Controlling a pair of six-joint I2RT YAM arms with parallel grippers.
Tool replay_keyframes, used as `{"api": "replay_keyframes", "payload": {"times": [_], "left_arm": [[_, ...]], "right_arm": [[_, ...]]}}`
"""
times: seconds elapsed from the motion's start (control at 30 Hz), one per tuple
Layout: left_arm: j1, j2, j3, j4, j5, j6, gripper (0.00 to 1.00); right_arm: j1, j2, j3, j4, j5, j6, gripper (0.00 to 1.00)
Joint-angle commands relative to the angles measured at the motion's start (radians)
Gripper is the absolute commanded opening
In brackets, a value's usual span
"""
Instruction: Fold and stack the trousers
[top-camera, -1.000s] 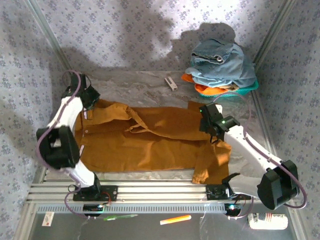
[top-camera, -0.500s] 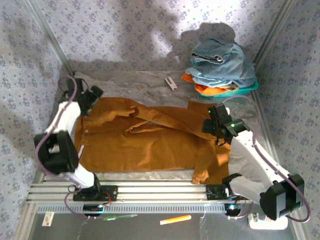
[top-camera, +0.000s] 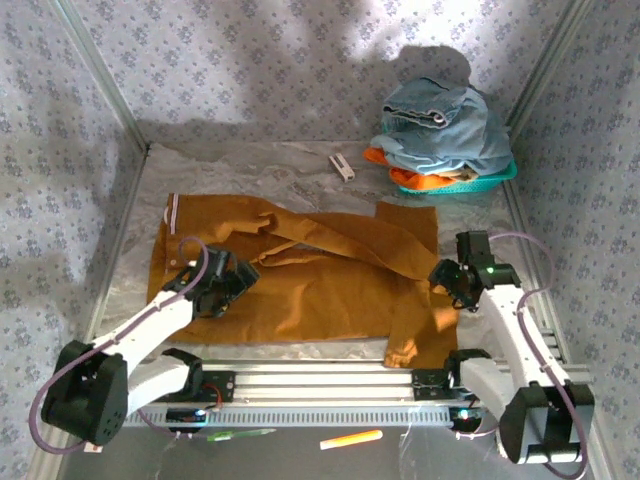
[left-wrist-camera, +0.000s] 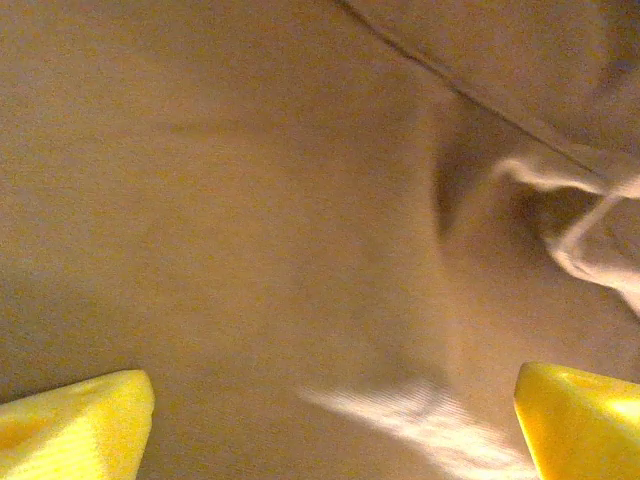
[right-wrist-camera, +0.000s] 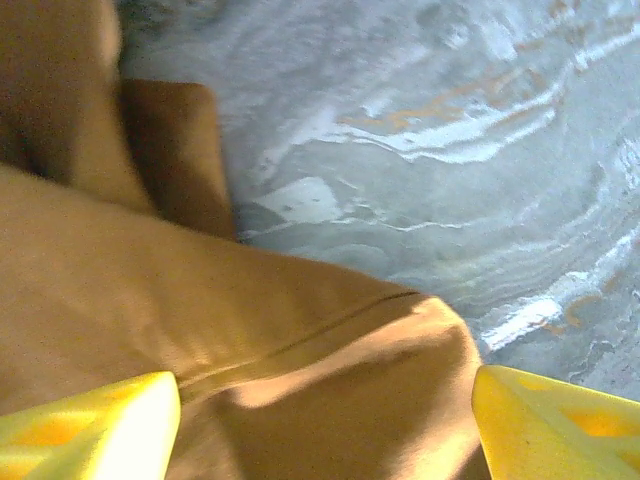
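Note:
The mustard-brown trousers (top-camera: 310, 270) lie spread across the table, waistband with pale striped lining at the left (top-camera: 172, 215), one leg folded diagonally over the other. My left gripper (top-camera: 232, 283) hovers over the lower left part of the cloth, open, with plain trouser fabric (left-wrist-camera: 250, 220) between its yellow fingertips (left-wrist-camera: 75, 425). My right gripper (top-camera: 447, 277) is open over the leg ends at the right, where a hem fold (right-wrist-camera: 330, 370) lies next to bare table (right-wrist-camera: 450, 150).
A teal basket (top-camera: 470, 181) at the back right holds light blue denim (top-camera: 445, 125) over orange cloth (top-camera: 415, 178). A small pale clip (top-camera: 342, 166) lies behind the trousers. The patterned walls stand close on three sides.
The left arm swung from the waistband's far left corner down to the near-left part of the trousers. The right gripper drew back right, to the leg ends. The waistband now lies flat.

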Motion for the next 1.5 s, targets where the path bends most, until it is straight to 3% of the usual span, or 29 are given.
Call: {"api": "replay_keyframes", "payload": {"times": [0.0,0.17,0.27,0.37,0.57,0.77,0.8,0.83,0.87,0.93,1.07,1.17,1.27,1.37,1.47], "left_arm": [[0.047,0.020,-0.050,0.078,-0.056,-0.041,0.93],[0.184,0.108,-0.057,0.128,0.025,0.028,0.92],[0.234,0.134,-0.047,0.126,0.051,0.052,0.89],[0.279,0.123,-0.043,0.115,0.065,0.063,0.88],[0.380,0.067,-0.035,0.079,0.075,0.093,0.84],[0.442,0.042,-0.017,0.051,0.098,0.117,0.81],[0.444,0.040,-0.013,0.049,0.101,0.120,0.81],[0.444,0.038,-0.012,0.046,0.104,0.123,0.81],[0.445,0.035,-0.010,0.044,0.107,0.123,0.81],[0.445,0.035,-0.009,0.042,0.118,0.125,0.81],[0.445,0.033,-0.012,0.048,0.129,0.124,0.81],[0.446,0.037,-0.014,0.059,0.143,0.124,0.81],[0.445,0.043,-0.009,0.060,0.156,0.125,0.81],[0.444,0.038,-0.010,0.062,0.164,0.125,0.80],[0.444,0.027,-0.009,0.053,0.168,0.128,0.80]], "right_arm": [[-0.069,-0.007,-0.033,0.054,-0.101,0.017,0.81],[-0.125,0.029,-0.071,0.114,-0.143,-0.028,0.81],[-0.160,0.043,-0.095,0.181,-0.188,-0.032,0.76],[-0.171,0.071,-0.107,0.252,-0.227,-0.076,0.57],[-0.174,0.090,-0.103,0.271,-0.298,-0.132,0.00],[-0.172,0.011,-0.071,0.213,-0.288,-0.133,0.00],[-0.172,0.008,-0.066,0.203,-0.284,-0.132,0.07],[-0.171,0.007,-0.064,0.200,-0.285,-0.133,0.27],[-0.170,0.007,-0.067,0.182,-0.299,-0.137,0.40],[-0.158,0.003,-0.085,0.155,-0.319,-0.134,0.56],[-0.135,-0.055,-0.182,0.236,-0.435,-0.103,0.72],[-0.119,-0.057,-0.202,0.314,-0.503,-0.099,0.75],[-0.088,0.018,-0.190,0.362,-0.487,-0.124,0.69],[-0.078,0.108,-0.168,0.387,-0.472,-0.155,0.32],[-0.054,0.104,-0.154,0.379,-0.418,-0.171,0.09]]}}
